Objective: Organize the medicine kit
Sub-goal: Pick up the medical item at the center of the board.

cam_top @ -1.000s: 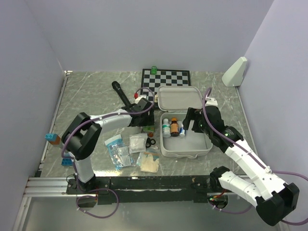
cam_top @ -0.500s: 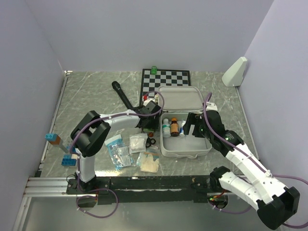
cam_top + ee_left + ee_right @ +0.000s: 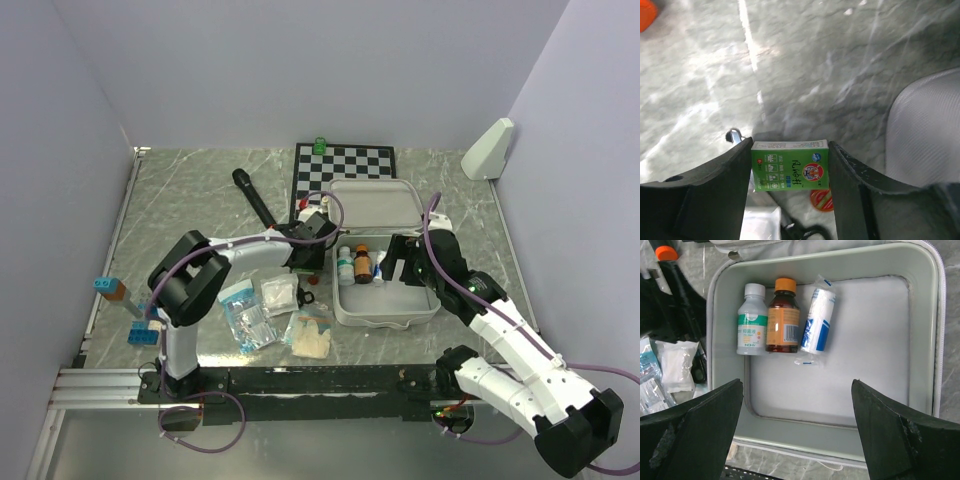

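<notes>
Grey marbled worktop (image 3: 180, 200) between pale walls carries everything we see. Our left end effector (image 3: 790, 156) is clenched on a small green box (image 3: 790, 174), pinching it at both short sides, just beside the left wall of the medicine kit (image 3: 386, 318). We cannot tell whether the box touches the worktop. Our right end effector (image 3: 795, 427) is released, its fingers (image 3: 690, 435) spread wide, and hovers over the kit's open tray. The kit lies open near the worktop's middle, with its lid tilted back on the far side. In the tray's far-left part three things lie side by side: a white bottle (image 3: 751, 320), a brown bottle (image 3: 781, 315) with an orange cap, and a wrapped white-and-blue roll (image 3: 817, 320). Left of the kit, clear sachets (image 3: 268, 308) lie scattered. Beyond the kit's lid sits a chessboard (image 3: 343, 162).
</notes>
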Tool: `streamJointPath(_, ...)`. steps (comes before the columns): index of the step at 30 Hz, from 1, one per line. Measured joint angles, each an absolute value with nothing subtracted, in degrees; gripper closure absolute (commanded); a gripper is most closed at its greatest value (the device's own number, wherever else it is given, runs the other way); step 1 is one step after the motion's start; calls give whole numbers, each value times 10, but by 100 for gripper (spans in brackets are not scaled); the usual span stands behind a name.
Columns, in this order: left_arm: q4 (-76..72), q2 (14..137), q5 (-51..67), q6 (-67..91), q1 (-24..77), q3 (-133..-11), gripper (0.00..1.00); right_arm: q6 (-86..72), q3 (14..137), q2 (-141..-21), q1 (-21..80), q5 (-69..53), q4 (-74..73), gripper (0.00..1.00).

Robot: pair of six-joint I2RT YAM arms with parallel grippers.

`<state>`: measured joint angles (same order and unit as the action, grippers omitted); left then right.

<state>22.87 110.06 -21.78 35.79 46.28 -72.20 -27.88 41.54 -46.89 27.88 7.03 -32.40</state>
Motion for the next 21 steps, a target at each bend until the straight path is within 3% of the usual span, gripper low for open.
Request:
streamJointPath(15, 220, 788, -218, 372, 481, -648, 59, -285, 425, -456, 279, 73, -343, 5)
streamJointPath(21, 204, 865, -187, 376, 557, -748, 60, -289, 441, -450, 279, 86, -354, 6)
